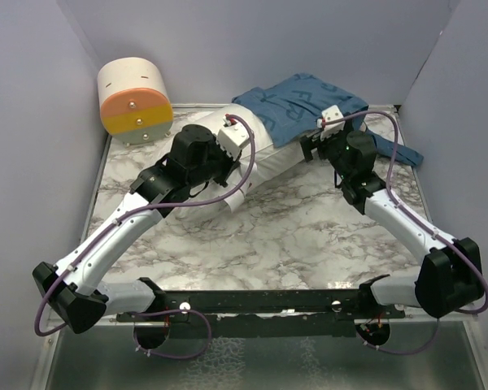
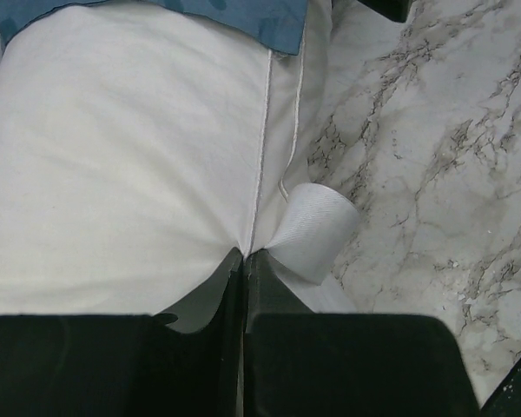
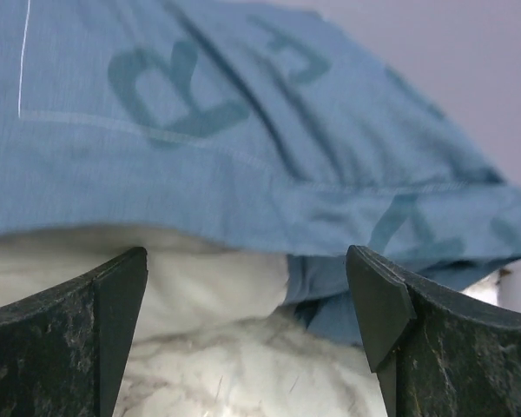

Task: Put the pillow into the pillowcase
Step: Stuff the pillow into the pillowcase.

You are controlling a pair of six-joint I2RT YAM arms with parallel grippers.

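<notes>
The white pillow (image 1: 264, 154) lies at the back middle of the table, its far part inside the blue pillowcase (image 1: 301, 101) and its near left end bare. My left gripper (image 1: 232, 165) is shut on that bare end. In the left wrist view the jaws (image 2: 245, 256) pinch the pillow (image 2: 122, 174) at its seam, beside a white label loop (image 2: 317, 230); the pillowcase hem (image 2: 156, 13) shows at the top. My right gripper (image 1: 313, 148) stands open at the pillowcase's near hem. In the right wrist view its fingers (image 3: 113, 300) flank pillow (image 3: 200, 269) and pillowcase (image 3: 243, 113) without touching them.
A cream, orange and yellow cylinder (image 1: 134, 101) lies at the back left corner. The marble table (image 1: 293, 236) is walled by grey panels on three sides. A black rail (image 1: 268, 301) runs along the near edge between the arm bases.
</notes>
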